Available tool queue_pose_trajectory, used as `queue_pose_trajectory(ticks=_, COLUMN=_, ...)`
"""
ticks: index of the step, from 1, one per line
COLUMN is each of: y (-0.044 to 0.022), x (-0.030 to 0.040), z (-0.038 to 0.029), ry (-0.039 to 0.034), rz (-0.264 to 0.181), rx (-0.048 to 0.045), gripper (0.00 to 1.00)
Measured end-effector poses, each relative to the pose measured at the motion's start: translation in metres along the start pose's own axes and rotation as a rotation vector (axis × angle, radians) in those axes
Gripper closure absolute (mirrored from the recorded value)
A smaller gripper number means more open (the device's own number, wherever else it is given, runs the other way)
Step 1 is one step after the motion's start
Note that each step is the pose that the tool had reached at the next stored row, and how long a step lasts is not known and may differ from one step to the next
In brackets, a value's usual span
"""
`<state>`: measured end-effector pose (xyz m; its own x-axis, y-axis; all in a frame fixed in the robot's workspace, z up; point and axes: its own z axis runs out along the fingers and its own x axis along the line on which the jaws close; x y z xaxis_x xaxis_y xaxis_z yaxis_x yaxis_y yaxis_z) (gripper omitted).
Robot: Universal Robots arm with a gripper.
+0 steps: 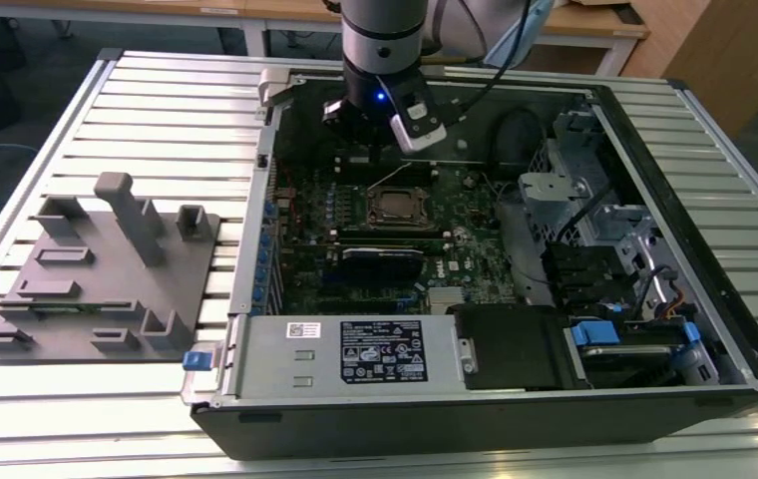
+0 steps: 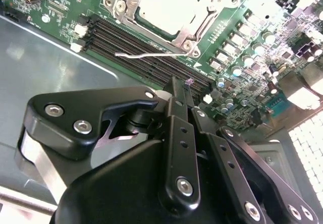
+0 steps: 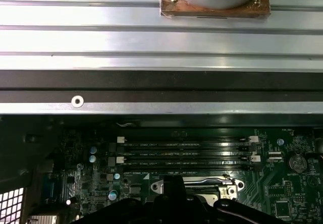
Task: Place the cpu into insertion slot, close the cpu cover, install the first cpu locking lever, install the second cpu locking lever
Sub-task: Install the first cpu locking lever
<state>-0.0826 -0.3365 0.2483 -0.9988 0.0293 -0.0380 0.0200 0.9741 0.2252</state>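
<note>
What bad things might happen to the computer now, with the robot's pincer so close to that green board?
The pincer hangs close to the black memory slots, so it might scrape them or knock the small round parts nearby. The thin metal lever beside the cpu looks unlatched and sticks out over the slots. A clumsy push could bend it or make it slip.

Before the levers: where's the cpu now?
In the second wrist view, the cpu sits in the insertion slot, beside the long memory slots.
</note>
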Motion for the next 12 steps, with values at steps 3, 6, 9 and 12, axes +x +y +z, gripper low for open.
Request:
queue_pose_trajectory(ticks=3, y=0.0000, x=-0.0002, z=0.0000, ry=0.0000, rz=0.000, rx=0.0001, gripper=0.90)
queue_pose_trajectory(ticks=6, y=0.0001, x=-0.0003, z=0.0003, ry=-0.0001, rz=0.000, rx=0.0071, gripper=0.90)
queue_pose_trajectory(ticks=9, y=-0.0001, x=-0.0002, z=0.0010, ry=-0.0008, rz=0.000, rx=0.0231, gripper=0.90)
queue_pose_trajectory(ticks=12, y=0.0000, x=-0.0003, z=0.0019, ry=-0.0009, rz=0.000, rx=0.0269, gripper=0.90)
